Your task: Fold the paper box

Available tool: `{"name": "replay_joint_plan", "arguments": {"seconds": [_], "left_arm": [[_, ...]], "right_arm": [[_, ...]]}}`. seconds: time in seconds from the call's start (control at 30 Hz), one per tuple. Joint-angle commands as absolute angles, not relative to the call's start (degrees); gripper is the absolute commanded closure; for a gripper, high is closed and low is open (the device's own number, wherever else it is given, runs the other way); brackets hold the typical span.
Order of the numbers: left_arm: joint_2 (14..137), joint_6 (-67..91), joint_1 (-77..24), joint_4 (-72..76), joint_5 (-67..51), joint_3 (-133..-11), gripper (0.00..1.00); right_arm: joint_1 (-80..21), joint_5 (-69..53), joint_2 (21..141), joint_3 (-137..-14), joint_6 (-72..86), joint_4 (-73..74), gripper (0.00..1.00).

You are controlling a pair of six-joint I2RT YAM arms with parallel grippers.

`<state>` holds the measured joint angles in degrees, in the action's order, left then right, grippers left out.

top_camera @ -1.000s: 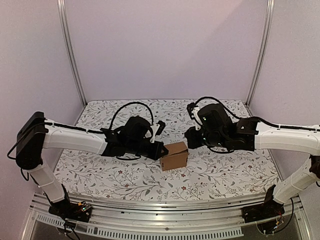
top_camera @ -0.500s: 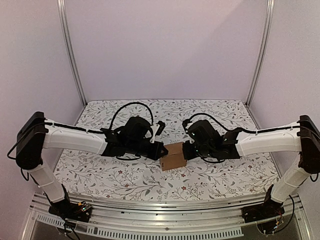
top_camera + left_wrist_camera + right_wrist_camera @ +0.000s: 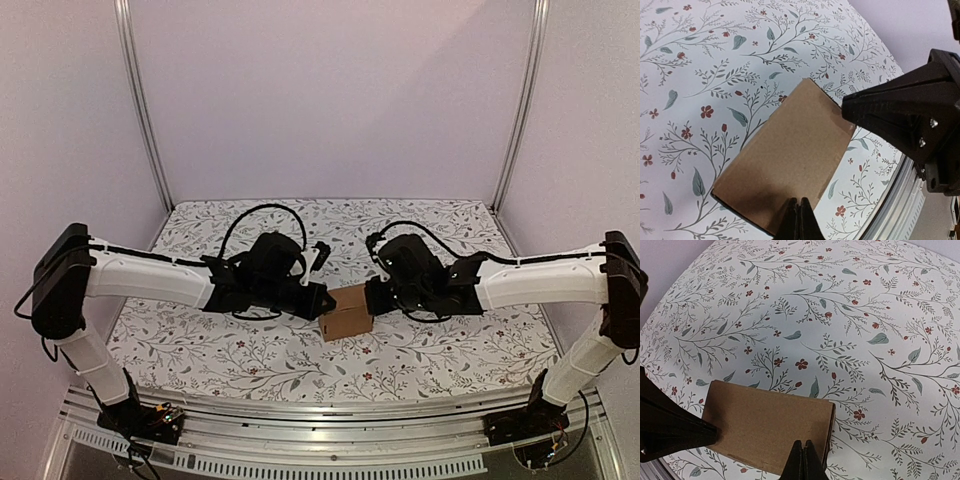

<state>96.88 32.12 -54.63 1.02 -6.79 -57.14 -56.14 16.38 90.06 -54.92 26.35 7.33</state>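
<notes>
The small brown cardboard box (image 3: 348, 313) stands as a closed carton near the middle of the white surface printed with leafy sprigs and red flowers (image 3: 250, 360), between the two arms. The left claw (image 3: 327, 300), its black fingers pressed together, meets the box's left side. The right claw (image 3: 369, 296), fingers likewise together, meets its right side. Neither clamps the cardboard. In each wrist view the joined tips sit at one box edge.
</notes>
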Motion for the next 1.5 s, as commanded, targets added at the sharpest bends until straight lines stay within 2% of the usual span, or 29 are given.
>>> {"name": "replay_joint_plan", "arguments": {"seconds": [0.0,0.27,0.5,0.73,0.97,1.03,1.17,1.37,1.43,1.47], "left_arm": [[98.61,31.27,-54.23,-5.69,-6.14,-56.73,1.0],[98.53,30.96,-54.31,-5.76,-6.33,-56.69,1.0],[98.69,31.11,-54.32,-5.71,-6.45,-56.6,1.0],[98.83,31.05,-54.32,-5.54,-6.79,-56.75,1.0],[97.14,30.99,-54.26,-8.2,-6.82,-59.46,1.0],[95.77,30.98,-54.27,-8.92,-6.59,-60.26,0.93],[92.69,30.06,-54.23,-11.29,-6.18,-62.16,0.87],[86.88,28.1,-54.15,-16.45,-1.77,-63.55,0.69],[85.92,27.4,-53.86,-17.23,-0.28,-63.3,0.7],[85.91,26.97,-53.46,-17.68,-0.23,-63.48,0.79]], "right_arm": [[-55.53,17.49,89.25,-60.46,22.66,10.89,1.0],[-53.66,17.57,94.19,-61.42,21.24,9.46,1.0],[-53.67,14.43,98.4,-56.18,24.46,6.94,1.0],[-53.7,14.76,95.01,-53.09,25.76,7.24,1.0],[-53.67,15.14,90.33,-56.76,23.58,10.52,1.0],[-53.71,14.91,88.47,-57.43,22.8,11.39,1.0],[-53.7,14.82,85.03,-57.57,21.0,13.09,1.0],[-53.67,14.21,80.17,-56.89,17.28,16.97,0.96],[-53.69,10.98,78.7,-56.5,15.83,18.21,1.0],[-53.7,8.87,78.3,-56.25,14.94,18.67,1.0]]}}
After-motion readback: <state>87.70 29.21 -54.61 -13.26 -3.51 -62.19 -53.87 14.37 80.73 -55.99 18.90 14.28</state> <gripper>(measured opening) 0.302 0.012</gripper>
